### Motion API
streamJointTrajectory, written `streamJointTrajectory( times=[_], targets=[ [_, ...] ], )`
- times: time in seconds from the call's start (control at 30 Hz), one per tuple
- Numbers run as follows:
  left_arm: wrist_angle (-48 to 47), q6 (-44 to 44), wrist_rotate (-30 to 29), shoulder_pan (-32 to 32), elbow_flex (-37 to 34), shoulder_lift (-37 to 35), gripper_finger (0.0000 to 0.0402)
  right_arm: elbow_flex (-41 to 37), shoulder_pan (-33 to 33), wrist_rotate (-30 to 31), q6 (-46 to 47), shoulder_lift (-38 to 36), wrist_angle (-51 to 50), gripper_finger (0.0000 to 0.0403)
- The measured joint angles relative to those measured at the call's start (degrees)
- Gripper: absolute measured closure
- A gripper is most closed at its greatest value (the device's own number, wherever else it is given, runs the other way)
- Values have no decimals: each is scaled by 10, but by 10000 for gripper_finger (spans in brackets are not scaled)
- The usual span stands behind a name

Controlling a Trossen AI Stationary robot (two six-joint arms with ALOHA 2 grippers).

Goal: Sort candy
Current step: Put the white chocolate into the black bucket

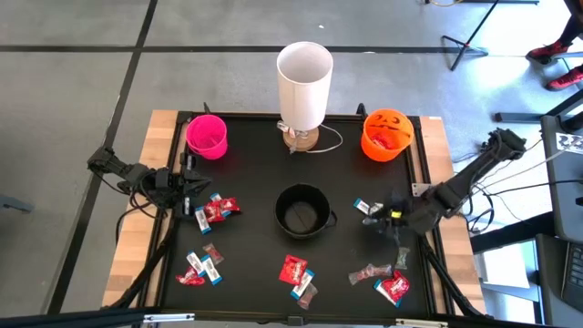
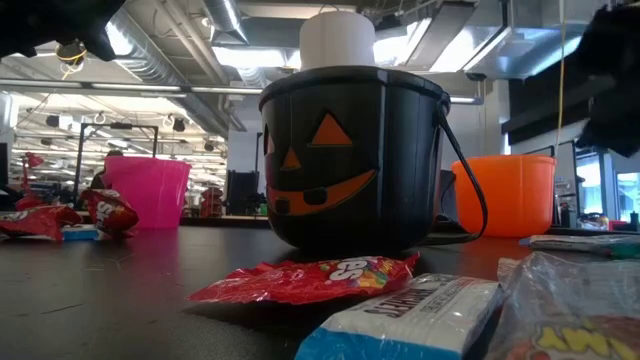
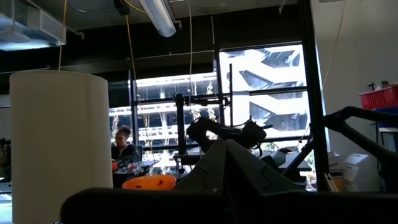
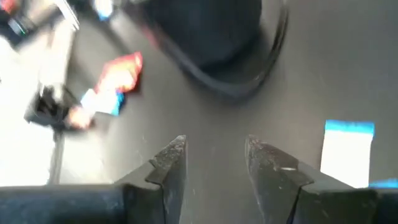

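Observation:
Candy lies scattered on the black mat: red packets (image 1: 219, 210) (image 1: 293, 269) (image 1: 395, 288), blue-and-white mini bars (image 1: 208, 268) (image 1: 368, 209) and a brownish wrapper (image 1: 371, 273). My right gripper (image 1: 386, 222) hovers at the mat's right side, just beside the mini bar there. In its wrist view it (image 4: 214, 158) is open over bare mat with nothing between the fingers, and the mini bar (image 4: 348, 152) lies off to one side. My left gripper (image 1: 187, 188) waits at the mat's left edge, shut (image 3: 225, 144) and holding nothing.
A black pumpkin bucket (image 1: 302, 211) stands mid-mat. The pink cup (image 1: 207, 137), a tall white cylinder (image 1: 304, 77) and the orange pumpkin bucket (image 1: 386, 134) line the far edge. In the low view a red packet (image 2: 310, 278) and a mini bar (image 2: 410, 315) lie near the front edge.

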Motion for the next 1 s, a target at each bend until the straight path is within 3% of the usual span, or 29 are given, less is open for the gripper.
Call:
streamJointTrajectory(
  times=[0.2, 0.5, 1.0],
  targets=[
    [0, 0, 0, 0, 0, 0, 398, 0, 28, -19, 56, 65, -56, 244],
    [0, 0, 0, 0, 0, 0, 398, 0, 27, -50, 57, 150, -69, 244],
    [0, 0, 0, 0, 0, 0, 398, 0, 27, -45, 64, 185, -65, 244]
  ],
)
